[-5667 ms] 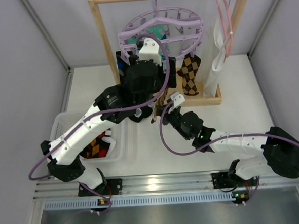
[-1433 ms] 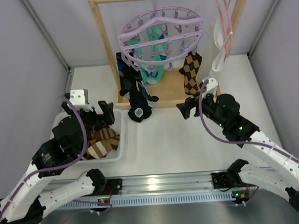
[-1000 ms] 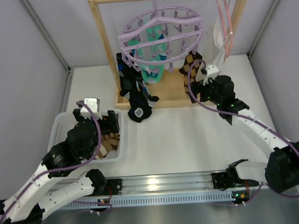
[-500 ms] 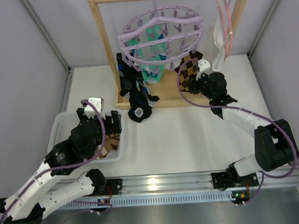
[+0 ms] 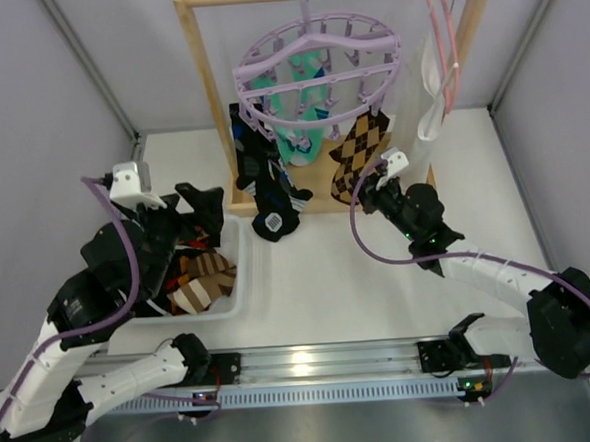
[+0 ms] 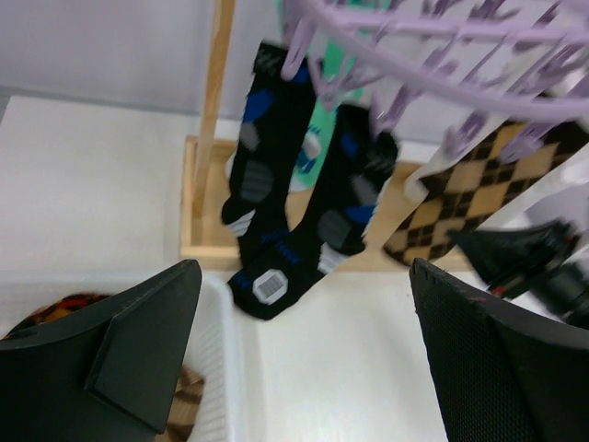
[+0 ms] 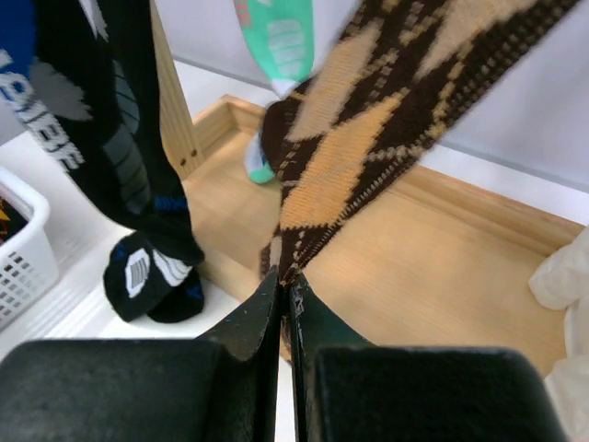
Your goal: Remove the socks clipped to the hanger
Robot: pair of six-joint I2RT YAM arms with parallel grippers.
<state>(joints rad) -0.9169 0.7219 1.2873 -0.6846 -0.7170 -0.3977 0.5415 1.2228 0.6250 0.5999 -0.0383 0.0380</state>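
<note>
Argyle sock (image 7: 368, 138) in right gripper (image 7: 285, 293) (taut)

The scene is lit brightly and evenly from overhead; only soft, faint shadows are cast. Glare is seen on the metal rail (image 5: 304, 366) in the top view. The hanger (image 6: 460, 86) is smeared by motion blur in the left wrist view. The argyle sock (image 7: 368, 129) is slightly softened in the right wrist view.
</note>
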